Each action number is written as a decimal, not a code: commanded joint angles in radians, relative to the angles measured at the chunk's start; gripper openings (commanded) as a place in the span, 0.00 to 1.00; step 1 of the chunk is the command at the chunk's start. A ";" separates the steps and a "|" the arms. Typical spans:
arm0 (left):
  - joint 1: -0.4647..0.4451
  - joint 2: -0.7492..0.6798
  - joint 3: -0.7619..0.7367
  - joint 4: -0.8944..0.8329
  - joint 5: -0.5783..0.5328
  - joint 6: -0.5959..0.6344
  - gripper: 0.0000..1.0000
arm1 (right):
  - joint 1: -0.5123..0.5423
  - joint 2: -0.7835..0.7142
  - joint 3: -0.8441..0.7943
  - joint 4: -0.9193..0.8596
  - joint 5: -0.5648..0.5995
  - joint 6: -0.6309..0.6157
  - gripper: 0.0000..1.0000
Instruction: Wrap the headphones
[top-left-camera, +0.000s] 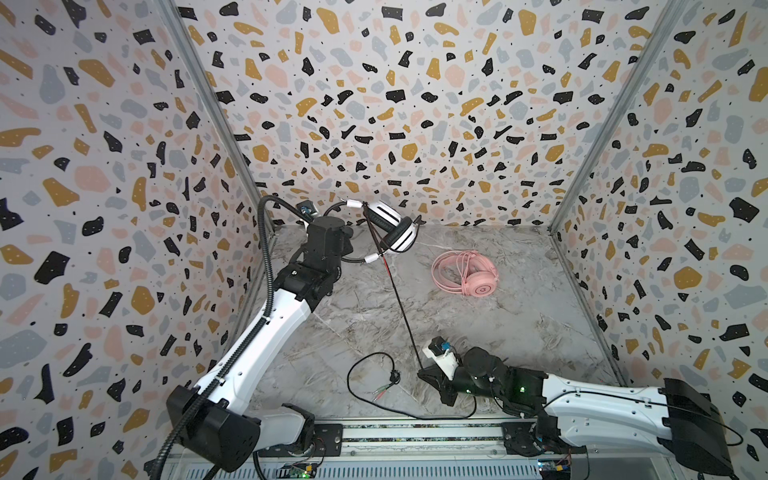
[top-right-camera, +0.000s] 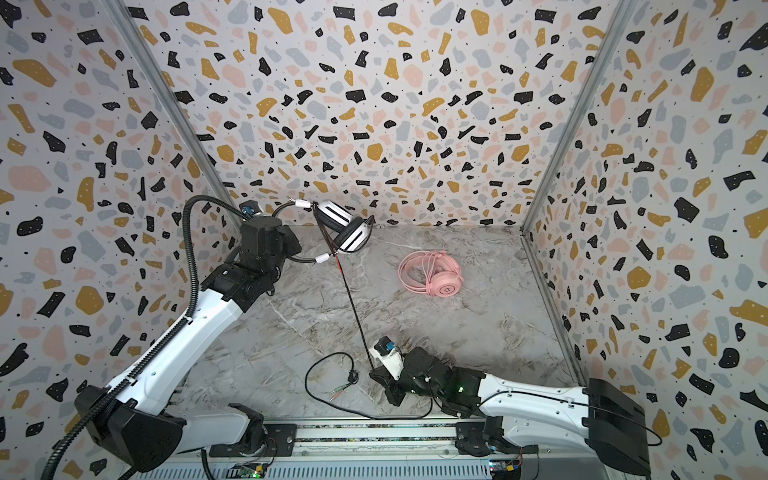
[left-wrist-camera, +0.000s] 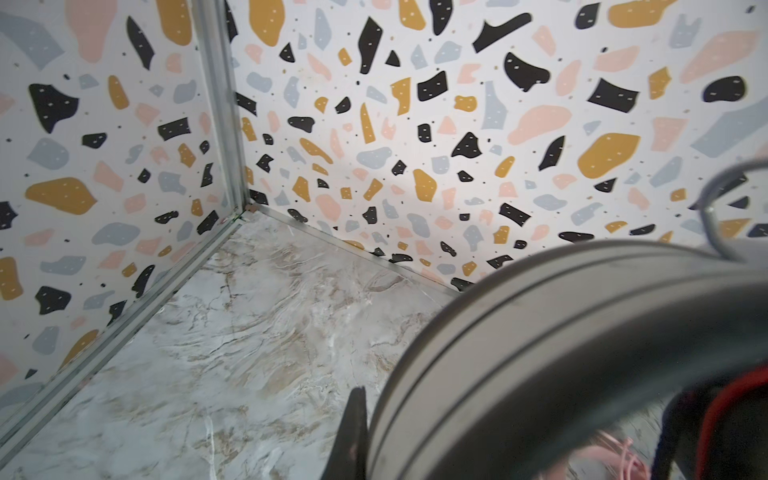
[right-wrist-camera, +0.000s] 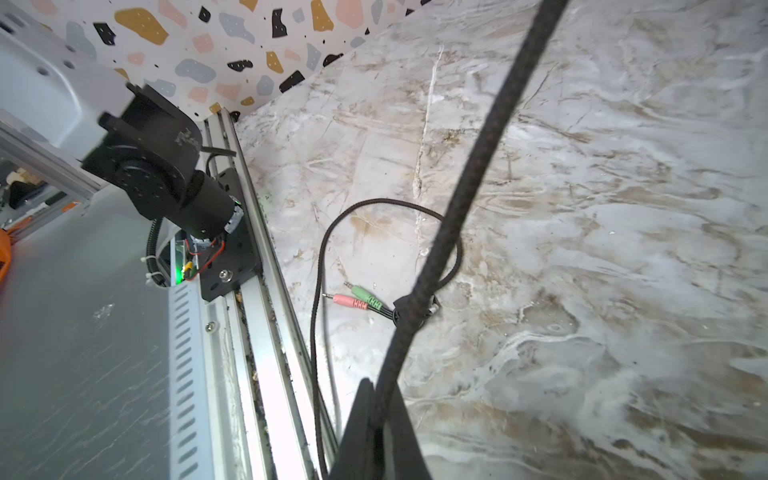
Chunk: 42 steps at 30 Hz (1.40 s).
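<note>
White-and-black headphones (top-right-camera: 347, 228) aloft at left, black cable (top-right-camera: 351, 311) taut to right claw (top-right-camera: 374, 374), pink headphones (top-right-camera: 432, 274) on marble table (top-right-camera: 478, 332).

White-and-black headset (top-left-camera: 392, 230): off the desk (top-left-camera: 519, 324), aloft over the far left corner, tilted. Its thin black cable (top-left-camera: 401, 307) runs taut down to the right claw (right-wrist-camera: 376, 419) near the front edge and is pinched there. Slack loops on the desk, ending in pink and green plugs (right-wrist-camera: 359, 298). Pink headset (top-left-camera: 465, 272): lying flat, right of centre, pink cable (top-left-camera: 451, 266) looped over its band.

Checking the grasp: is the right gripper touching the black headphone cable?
Touching. The right wrist view shows the right gripper shut on the black cable, which leaves its tips taut.
</note>
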<state>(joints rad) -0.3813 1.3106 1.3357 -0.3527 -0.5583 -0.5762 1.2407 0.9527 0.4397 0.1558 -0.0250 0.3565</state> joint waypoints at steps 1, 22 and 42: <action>0.022 0.014 0.010 0.162 -0.117 -0.103 0.00 | 0.065 -0.070 0.035 -0.204 0.119 0.048 0.00; -0.322 0.010 -0.244 0.078 -0.271 0.463 0.00 | -0.187 -0.160 0.507 -0.417 0.409 -0.306 0.00; -0.375 -0.121 -0.220 -0.129 0.611 0.719 0.00 | -0.772 -0.007 0.486 -0.260 -0.099 -0.276 0.00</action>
<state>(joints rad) -0.7574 1.2461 1.1023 -0.4870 -0.1390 0.1013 0.5121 0.9291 0.9348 -0.1932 -0.0639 0.0479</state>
